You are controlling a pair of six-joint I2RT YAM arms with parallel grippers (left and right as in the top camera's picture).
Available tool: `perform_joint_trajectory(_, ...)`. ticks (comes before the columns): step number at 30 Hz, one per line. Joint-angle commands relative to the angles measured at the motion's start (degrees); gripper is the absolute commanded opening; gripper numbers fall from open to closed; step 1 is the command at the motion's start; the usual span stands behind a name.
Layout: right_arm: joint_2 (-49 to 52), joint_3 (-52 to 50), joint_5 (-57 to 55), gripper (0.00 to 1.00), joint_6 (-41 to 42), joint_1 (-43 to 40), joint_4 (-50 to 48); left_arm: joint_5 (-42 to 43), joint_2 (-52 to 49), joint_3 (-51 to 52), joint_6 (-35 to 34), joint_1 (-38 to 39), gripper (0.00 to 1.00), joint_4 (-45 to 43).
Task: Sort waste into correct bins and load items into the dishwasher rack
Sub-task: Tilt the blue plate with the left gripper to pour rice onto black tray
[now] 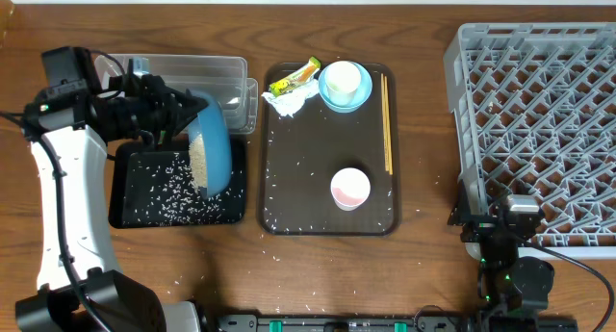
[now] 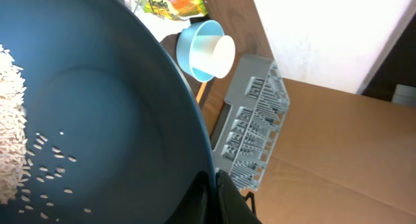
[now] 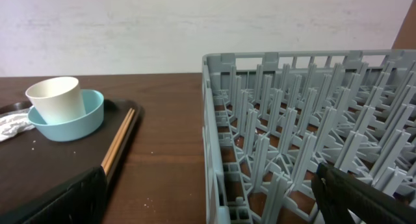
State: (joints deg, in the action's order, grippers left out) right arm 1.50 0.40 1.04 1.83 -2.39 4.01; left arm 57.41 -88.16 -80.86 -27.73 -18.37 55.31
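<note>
A bare worktop (image 1: 423, 130) strip runs between serving tray (image 1: 308, 168) and rack (image 1: 539, 120); toward the left edge, the tilted dish (image 1: 214, 149) overhangs the black tray (image 1: 114, 192).

1. The blue dish (image 1: 214, 144) is tilting steeply over the black tray (image 1: 117, 192) near the table's left edge, with rice (image 1: 200, 164) heaping at its lower side.
2. The clear tub (image 1: 207, 67) is sitting at the far left corner.
3. The wrapper (image 1: 295, 78), paper scrap (image 1: 289, 102), light blue bowl (image 1: 351, 101), chopsticks (image 1: 387, 120) and pinkish cup (image 1: 350, 189) are lying mid-table.
4. The grey rack (image 1: 539, 130) is standing at the right edge.

Dark brown wooden table (image 1: 423, 274), grain visible; plain white wall (image 3: 162, 29) behind it; lighting even.
</note>
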Motion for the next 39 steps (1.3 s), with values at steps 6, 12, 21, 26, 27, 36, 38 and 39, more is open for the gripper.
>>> perform_joint_trajectory(6,0.0,-0.1,-0.2,0.99,-0.6,0.0,0.2,5.2,1.4,0.5,2.0,-3.2,0.06,1.8)
perform_joint_trajectory(12,0.0,-0.1,-0.2,0.99,-0.6,0.0,0.2,6.8,1.4,4.1,2.3,-6.6,0.06,1.5)
perform_joint_trajectory(21,0.0,-0.1,-0.2,0.99,-0.6,0.0,0.2,14.7,1.4,9.5,3.7,-11.6,0.06,-4.2)
perform_joint_trajectory(26,0.0,-0.1,-0.2,0.99,-0.6,0.0,0.2,19.5,1.4,10.6,4.8,-11.7,0.06,-4.3)
perform_joint_trajectory(27,0.0,-0.1,-0.2,0.99,-0.6,0.0,0.2,19.3,1.3,10.7,4.8,-11.7,0.06,-5.2)
perform_joint_trajectory(36,0.0,-0.1,-0.2,0.99,-0.6,0.0,0.2,20.2,1.0,12.3,4.7,-13.5,0.06,-5.3)
perform_joint_trajectory(38,0.0,-0.1,-0.2,0.99,-0.6,0.0,0.2,20.2,1.0,12.4,5.5,-14.0,0.06,-5.1)
perform_joint_trajectory(39,0.0,-0.1,-0.2,0.99,-0.6,0.0,0.2,19.3,1.0,12.4,5.6,-14.3,0.06,-5.8)
